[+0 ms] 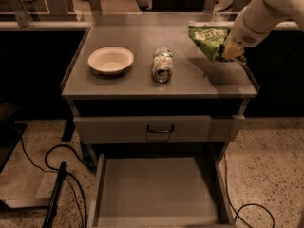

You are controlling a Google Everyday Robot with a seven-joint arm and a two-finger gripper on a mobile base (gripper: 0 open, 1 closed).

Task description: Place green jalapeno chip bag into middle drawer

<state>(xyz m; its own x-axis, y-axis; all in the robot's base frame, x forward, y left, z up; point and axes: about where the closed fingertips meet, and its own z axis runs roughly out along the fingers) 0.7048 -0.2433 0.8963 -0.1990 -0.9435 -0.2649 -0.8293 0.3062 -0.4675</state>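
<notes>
White arm angled down at right, end effector clamped on chip bag

1. White lettering reading "Kettle" runs at a slant across the upper face of the crinkly foil green jalapeno chip bag, which is at the right rear of the flat grey cabinet top.
2. The gripper, at the end of the white arm that reaches in from the upper right, pinches that bag at its lower right corner, just below and to the right of the lettering.
3. The crushed shiny metal can lying mid-top carries a greenish printed label, but its words are too small to read.
</notes>
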